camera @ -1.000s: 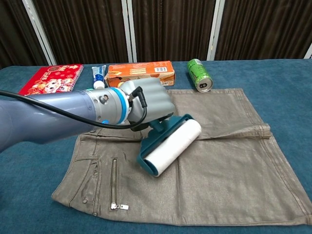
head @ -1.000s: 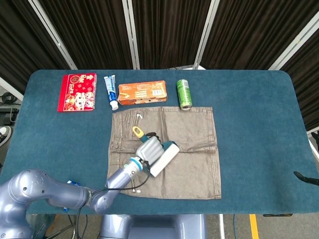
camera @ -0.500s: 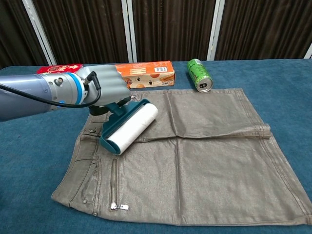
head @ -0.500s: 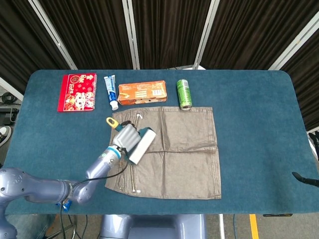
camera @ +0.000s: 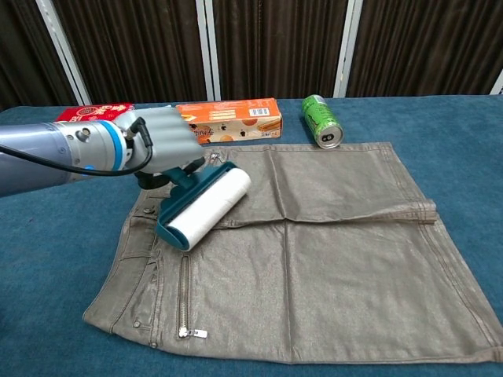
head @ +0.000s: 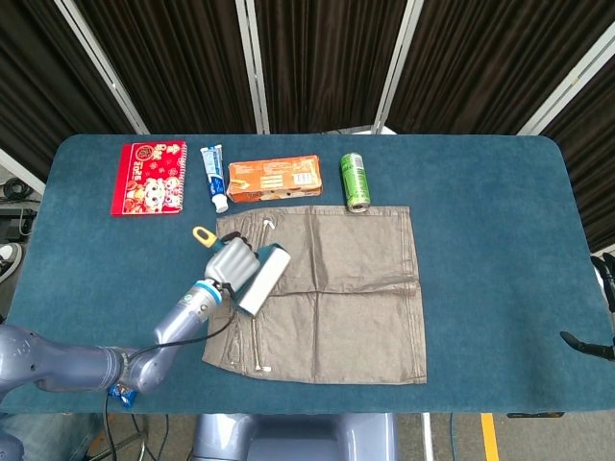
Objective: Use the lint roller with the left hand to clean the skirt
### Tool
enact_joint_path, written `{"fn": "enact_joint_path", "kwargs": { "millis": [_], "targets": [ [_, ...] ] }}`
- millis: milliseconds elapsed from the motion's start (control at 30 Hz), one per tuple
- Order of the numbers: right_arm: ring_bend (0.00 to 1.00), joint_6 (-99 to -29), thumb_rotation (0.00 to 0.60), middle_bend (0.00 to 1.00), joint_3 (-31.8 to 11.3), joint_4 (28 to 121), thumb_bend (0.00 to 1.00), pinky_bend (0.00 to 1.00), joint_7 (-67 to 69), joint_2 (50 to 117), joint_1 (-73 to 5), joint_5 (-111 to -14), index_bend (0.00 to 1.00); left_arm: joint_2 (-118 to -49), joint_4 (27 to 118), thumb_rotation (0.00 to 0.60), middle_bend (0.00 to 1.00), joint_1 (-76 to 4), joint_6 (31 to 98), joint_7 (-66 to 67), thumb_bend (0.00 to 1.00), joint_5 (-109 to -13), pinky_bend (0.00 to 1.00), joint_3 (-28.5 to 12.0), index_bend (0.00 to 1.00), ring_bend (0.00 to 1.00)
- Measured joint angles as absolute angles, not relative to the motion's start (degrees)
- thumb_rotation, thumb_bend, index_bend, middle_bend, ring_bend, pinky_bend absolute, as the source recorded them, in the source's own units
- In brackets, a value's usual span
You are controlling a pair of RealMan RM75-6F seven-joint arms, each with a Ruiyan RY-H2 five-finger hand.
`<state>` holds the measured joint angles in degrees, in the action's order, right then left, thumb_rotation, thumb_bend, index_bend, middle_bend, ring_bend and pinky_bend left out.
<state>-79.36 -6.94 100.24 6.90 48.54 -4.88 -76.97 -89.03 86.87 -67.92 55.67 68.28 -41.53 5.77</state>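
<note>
A grey-brown skirt lies flat on the blue table, its waistband and zipper to the left. My left hand grips the teal handle of a lint roller. The white roll lies on the skirt's upper left part, near the waistband. A yellow loop on the handle's end sticks out behind the hand in the head view. My right hand shows only as dark, spread fingers at the right edge of the head view.
Along the back of the table sit a red booklet, a toothpaste tube, an orange box and a green can lying just beyond the skirt's top edge.
My left hand has drawn the lint roller across the skirt from its middle to its upper left part, near the waistband. Over the last half second it moved only slightly left.
</note>
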Motion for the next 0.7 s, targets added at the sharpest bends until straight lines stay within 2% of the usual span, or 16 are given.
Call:
{"fn": "enact_joint_path", "kwargs": {
  "millis": [700],
  "targets": [
    [0.00,-79.5,0.600,0.00,-7.3,99.3,0.00,0.00,9.5,48.0,-4.5,-76.7,0.00,-101.6,87.7,0.600,0.44,-75.7,57.4,81.0,0.77,-37.1,0.47,1.5,0.58,0.38]
  ]
}}
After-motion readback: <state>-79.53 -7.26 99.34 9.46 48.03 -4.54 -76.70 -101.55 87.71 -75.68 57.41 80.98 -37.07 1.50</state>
